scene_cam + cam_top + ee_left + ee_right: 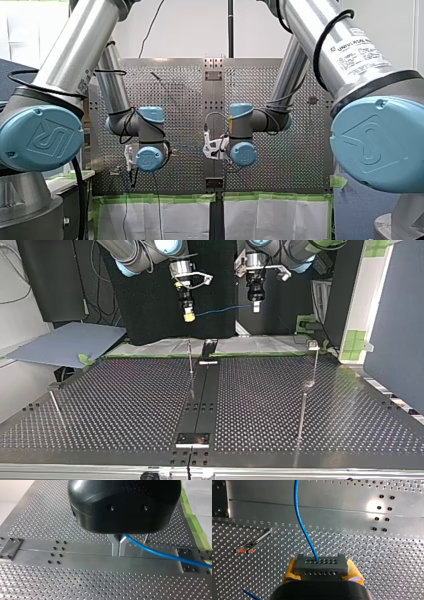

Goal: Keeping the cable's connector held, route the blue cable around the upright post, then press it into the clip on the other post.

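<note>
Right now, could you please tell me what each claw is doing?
Left claw: closed on the blue cable.
Right claw: closed on the cable's connector.

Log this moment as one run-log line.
right hand: shut on connector | left hand: shut on blue cable | both: above table | routing: not started

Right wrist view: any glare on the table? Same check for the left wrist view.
Right wrist view: one bright hot spot on the centre rail beside the screw holes; blue cable and connector evenly lit. Left wrist view: only a soft sheen on the centre rail, no hot spot.
</note>
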Robot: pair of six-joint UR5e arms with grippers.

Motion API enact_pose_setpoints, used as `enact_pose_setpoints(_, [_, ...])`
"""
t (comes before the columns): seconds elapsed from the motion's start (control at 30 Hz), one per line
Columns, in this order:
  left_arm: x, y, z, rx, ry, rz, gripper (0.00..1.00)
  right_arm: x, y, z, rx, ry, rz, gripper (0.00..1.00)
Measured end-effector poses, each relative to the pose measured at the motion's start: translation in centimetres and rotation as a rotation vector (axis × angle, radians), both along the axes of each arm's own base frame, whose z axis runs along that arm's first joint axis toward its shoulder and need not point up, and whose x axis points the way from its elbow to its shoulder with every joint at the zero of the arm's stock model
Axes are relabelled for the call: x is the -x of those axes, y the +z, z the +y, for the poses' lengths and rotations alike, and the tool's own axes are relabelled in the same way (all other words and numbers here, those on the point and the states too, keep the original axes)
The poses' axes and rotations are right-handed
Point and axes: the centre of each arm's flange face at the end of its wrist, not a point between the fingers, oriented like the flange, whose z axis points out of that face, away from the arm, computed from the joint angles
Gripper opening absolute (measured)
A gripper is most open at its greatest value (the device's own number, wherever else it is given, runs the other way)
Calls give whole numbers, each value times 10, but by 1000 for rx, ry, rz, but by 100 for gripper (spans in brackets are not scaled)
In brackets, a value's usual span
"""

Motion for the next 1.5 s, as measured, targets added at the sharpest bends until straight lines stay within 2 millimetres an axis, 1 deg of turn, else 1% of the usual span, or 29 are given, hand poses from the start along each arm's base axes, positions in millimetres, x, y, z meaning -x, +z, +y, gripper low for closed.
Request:
enact_pose_setpoints(0.87, [0,0,0,-3,4,2,0,0,0,0,-1,0,1,0])
enact_pose_setpoints(0.97, [5,-6,-2,-25,-9,21,0,-3,-3,2,-3,0,15,0])
enact_pose_setpoints(1.1, [15,-19,-5,-77,-32,59,0,-10,-14,1,-9,0,66,0])
enact_pose_setpoints(1.17, [17,-24,-5,-93,-36,73,0,-11,-22,1,-20,1,93,0])
enact_pose_setpoints(1.3, [20,-32,-4,-109,-39,91,0,-6,-47,6,-69,3,158,0])
enact_pose_setpoints(1.5, [20,-33,-4,-112,-39,94,0,3,-84,15,-136,6,233,0])
